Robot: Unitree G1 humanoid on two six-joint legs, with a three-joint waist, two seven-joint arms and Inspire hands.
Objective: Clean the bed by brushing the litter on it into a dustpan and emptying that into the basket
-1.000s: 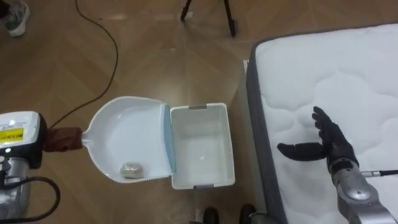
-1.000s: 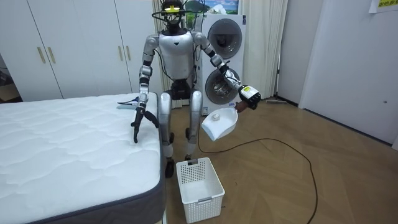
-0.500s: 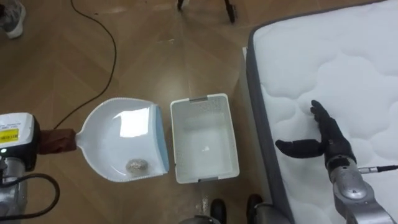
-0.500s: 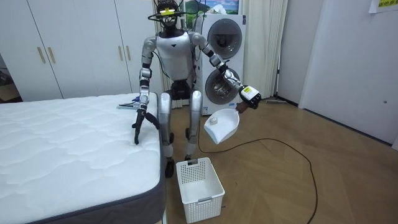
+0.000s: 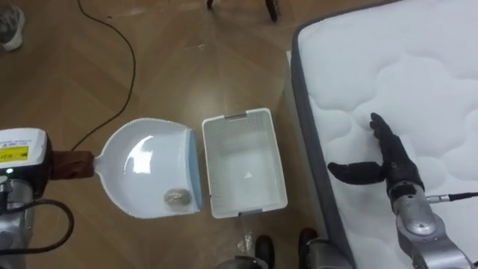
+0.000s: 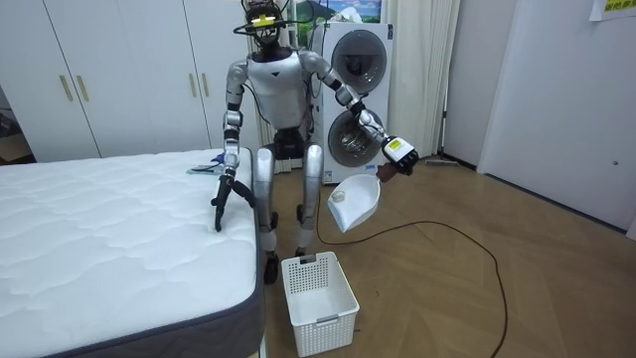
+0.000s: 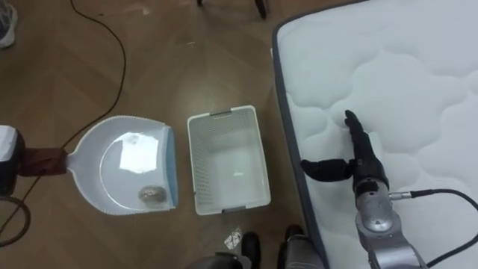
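My left hand (image 6: 389,171) holds the brown handle (image 5: 75,164) of a white dustpan (image 5: 142,161) with a pale blue lip, raised over the wooden floor. A small grey-beige lump (image 5: 177,196) lies in the pan against the lip. Directly beside the lip stands a white slatted basket (image 5: 250,210) on the floor, close to the bed's grey edge. The white quilted mattress (image 5: 418,82) lies to my right. My right hand (image 5: 390,161) hovers over the mattress near its edge, fingers straight and thumb spread, holding nothing.
A shoe (image 5: 9,26) shows at the upper left and dark stand legs (image 5: 267,9) at the top. A small blue and white thing (image 6: 206,167) lies on the bed's corner. Washing machines (image 6: 358,89) and wardrobes (image 6: 119,70) stand behind me.
The lump has slid along the pan toward the blue lip. In the room view the dustpan has stayed at about the same height. My view has shifted a little; the right hand has not moved.
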